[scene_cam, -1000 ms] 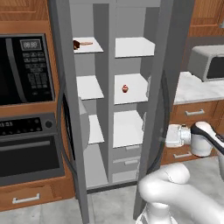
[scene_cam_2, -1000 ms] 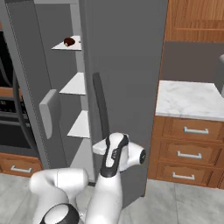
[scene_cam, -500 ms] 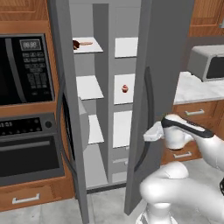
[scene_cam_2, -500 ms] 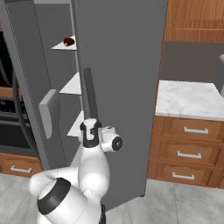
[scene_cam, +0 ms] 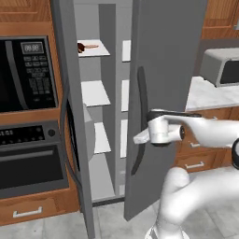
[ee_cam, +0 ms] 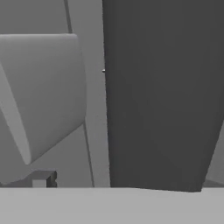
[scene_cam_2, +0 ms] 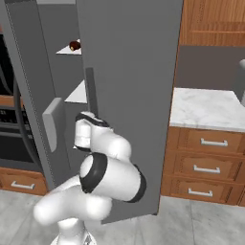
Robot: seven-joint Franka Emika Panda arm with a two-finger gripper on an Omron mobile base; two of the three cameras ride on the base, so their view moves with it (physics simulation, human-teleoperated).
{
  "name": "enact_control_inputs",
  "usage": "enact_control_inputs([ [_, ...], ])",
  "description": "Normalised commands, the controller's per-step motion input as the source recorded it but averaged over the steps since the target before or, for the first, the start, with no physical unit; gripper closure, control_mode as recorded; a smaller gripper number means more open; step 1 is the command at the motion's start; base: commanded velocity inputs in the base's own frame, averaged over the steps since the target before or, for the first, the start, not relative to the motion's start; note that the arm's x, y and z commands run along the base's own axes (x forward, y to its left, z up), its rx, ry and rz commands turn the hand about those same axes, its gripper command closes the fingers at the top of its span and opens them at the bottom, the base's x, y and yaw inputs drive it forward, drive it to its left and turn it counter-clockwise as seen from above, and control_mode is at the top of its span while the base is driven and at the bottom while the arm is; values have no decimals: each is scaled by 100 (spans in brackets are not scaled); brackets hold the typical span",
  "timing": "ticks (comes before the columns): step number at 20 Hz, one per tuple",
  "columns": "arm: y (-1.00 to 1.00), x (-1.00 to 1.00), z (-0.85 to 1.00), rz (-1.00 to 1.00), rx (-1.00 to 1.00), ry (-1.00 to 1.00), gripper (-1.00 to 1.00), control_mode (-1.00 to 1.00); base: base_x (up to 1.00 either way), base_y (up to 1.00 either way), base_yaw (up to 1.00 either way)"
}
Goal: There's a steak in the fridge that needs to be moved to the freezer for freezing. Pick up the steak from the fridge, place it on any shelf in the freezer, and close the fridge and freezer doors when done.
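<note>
The steak (scene_cam: 81,47) (scene_cam_2: 74,45), a dark reddish lump, lies on the top narrow shelf (scene_cam: 99,50) (scene_cam_2: 64,50) of the freezer (scene_cam: 95,116), with a pale strip beside it. The wide fridge door (scene_cam: 163,70) (scene_cam_2: 129,72) stands half swung in and hides most of the fridge; a sliver of fridge shelf (scene_cam: 125,50) shows. My gripper (scene_cam: 138,138) presses against this door's outer face next to its long handle (scene_cam: 140,116) (scene_cam_2: 90,91). Its fingers are too indistinct to tell their state. The freezer door (scene_cam: 65,93) (scene_cam_2: 28,86) stands open at the left.
A black microwave (scene_cam: 25,74) and oven (scene_cam: 32,161) sit in the wooden wall left of the freezer door. Right of the unit is a marble counter (scene_cam_2: 208,107) with a toaster oven (scene_cam: 221,65) and wooden drawers (scene_cam_2: 206,165) below.
My arm has swept left and pushed the fridge door from wide open to half shut. It now covers the fridge shelves and the small red cupcake-like item.
</note>
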Motion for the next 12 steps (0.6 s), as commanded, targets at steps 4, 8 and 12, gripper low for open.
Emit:
enact_control_inputs([
  [4,37,72,0,-13,-7,-2,-100,-100,0,0,0],
  [8,34,70,0,-20,-9,0,-100,-100,0,0,0],
  [12,33,66,0,-28,-7,0,-100,-100,0,0,0],
])
